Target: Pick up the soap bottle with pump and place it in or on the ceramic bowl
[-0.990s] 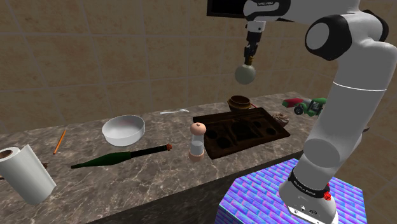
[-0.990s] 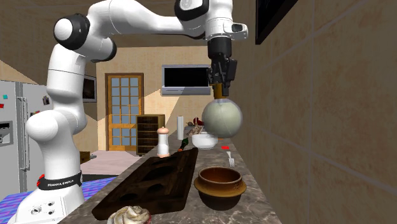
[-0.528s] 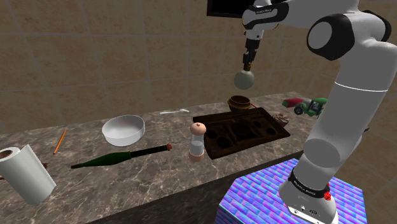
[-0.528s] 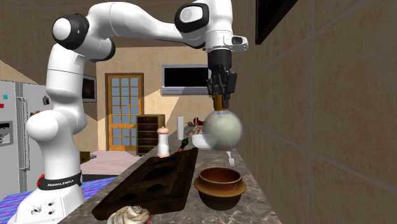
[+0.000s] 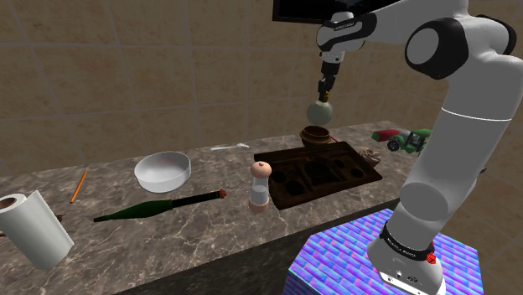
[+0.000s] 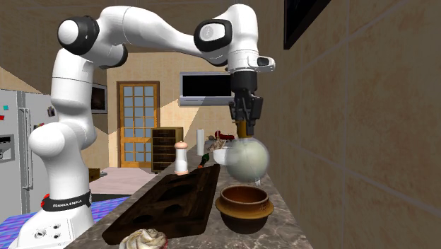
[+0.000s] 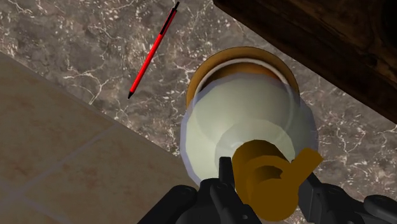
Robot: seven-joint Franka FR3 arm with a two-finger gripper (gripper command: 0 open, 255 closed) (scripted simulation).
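The step in hand is lowering the round, pale greenish-white soap bottle point(image 6: 247, 159) into the squat brown ceramic bowl point(image 6: 244, 206). The bottle hangs in the air just above the bowl without touching it. In both outside views it looks nearly centred over the bowl's mouth. In the wrist view the bowl's tan rim point(image 7: 242, 52) shows beyond the bottle's body on the side away from the fingers.

To do this well, I judge that the arm should come straight down slowly, with no sideways swing. It should let go only once the bottle's base bears on the bowl. The body looks nearly as wide as the mouth, so the bottle may sit on the rim rather than deep inside. If released from a height, it could tip or roll off onto the dark wooden tray point(image 5: 314, 172) or the grey marbled table point(image 5: 209, 218).

The black two-finger hand point(image 7: 270, 188) is clamped on the mustard-brown pump point(image 7: 270, 168) at the bottle's top. One finger point(image 7: 222, 184) presses on each side, so the hand is open only as wide as the pump. It touches nothing else, and the bottle hangs upright below it.
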